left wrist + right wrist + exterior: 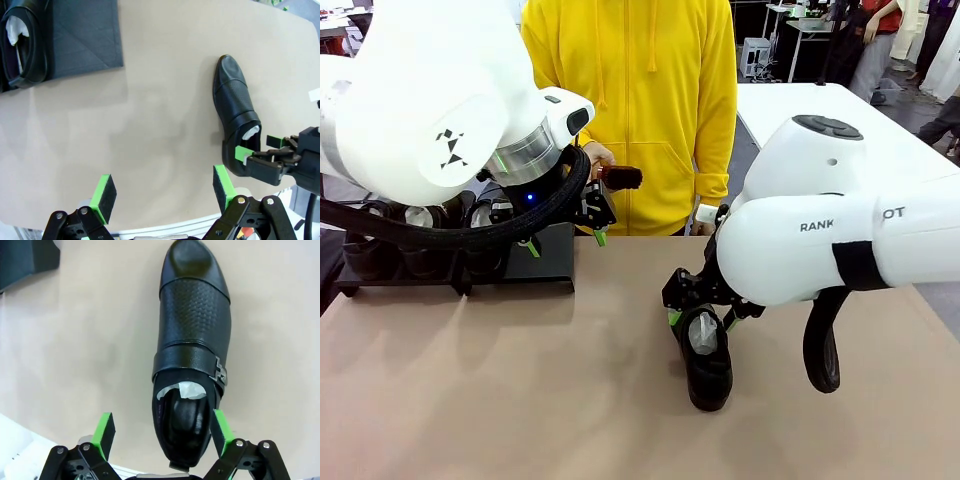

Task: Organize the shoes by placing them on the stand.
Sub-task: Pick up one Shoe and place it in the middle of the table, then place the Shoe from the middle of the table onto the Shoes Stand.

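Note:
One black shoe [708,368] lies on the tan table right of centre, its toe away from the robot and white paper in its opening; the same shoe [192,340] has a textured upper and a buckle strap. My right gripper [702,320] is open around its heel, with the green pads [103,432] standing wide on either side. The stand [552,262] is at the far left with shoes [420,215] on it, partly hidden by my left arm. My left gripper [567,240] hangs open and empty over the stand's right end. In the left wrist view, a shoe [25,45] sits on the stand [85,40].
A person in a yellow hoodie [630,90] stands at the far edge, one hand holding a dark brush-like object [618,178]. Bare table [520,380] stretches between the stand and the loose shoe. A black cable loop [820,350] hangs under my right arm.

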Available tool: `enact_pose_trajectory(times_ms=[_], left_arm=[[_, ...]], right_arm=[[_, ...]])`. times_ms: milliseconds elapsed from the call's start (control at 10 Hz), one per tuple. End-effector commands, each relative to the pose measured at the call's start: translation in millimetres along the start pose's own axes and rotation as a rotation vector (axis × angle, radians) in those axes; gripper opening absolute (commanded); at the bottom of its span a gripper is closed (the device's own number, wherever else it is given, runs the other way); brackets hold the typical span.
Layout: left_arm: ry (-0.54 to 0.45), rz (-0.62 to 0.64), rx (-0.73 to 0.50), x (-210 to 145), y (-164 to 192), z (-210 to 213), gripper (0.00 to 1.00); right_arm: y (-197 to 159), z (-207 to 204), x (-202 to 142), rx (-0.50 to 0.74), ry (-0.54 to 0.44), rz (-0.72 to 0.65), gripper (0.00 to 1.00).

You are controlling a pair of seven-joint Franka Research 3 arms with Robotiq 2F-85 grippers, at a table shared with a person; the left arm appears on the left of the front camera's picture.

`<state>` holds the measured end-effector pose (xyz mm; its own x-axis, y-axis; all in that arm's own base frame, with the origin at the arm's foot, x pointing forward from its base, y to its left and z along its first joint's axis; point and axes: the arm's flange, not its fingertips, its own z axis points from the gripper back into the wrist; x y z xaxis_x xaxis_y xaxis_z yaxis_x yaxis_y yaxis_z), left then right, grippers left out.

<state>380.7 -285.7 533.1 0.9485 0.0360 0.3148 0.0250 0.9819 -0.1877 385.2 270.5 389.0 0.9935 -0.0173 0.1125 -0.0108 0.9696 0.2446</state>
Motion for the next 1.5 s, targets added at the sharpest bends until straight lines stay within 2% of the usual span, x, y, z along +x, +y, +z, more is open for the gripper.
enact_pose_trajectory(times_ms=[0,900,1000,1100,1200,1400], left_arm=[[0.006,-0.009,-0.015,0.7,2.9,1.2,1.0],[0.006,-0.009,-0.015,0.7,2.9,1.2,1.0],[0.006,-0.009,-0.015,0.7,2.9,1.2,1.0],[0.0,0.0,0.0,0.0,0.0,0.0,1.0],[0.001,0.026,0.017,-8.6,-10.1,-11.7,1.0],[-0.002,0.133,0.02,-27.1,-32.0,-26.5,1.0]], right_arm=[[4.8,-4.9,4.0,-0.019,-0.007,-0.002,1.0],[0.8,-5.4,2.0,-0.001,0.009,0.0,1.0],[0.5,29.0,-2.3,0.068,-0.034,-0.028,1.0],[-28.8,67.2,-4.4,0.07,-0.135,-0.134,1.0],[-61.2,93.0,-4.2,0.073,-0.194,-0.221,1.0],[-112.1,115.7,3.1,0.048,-0.251,-0.412,1.0]])
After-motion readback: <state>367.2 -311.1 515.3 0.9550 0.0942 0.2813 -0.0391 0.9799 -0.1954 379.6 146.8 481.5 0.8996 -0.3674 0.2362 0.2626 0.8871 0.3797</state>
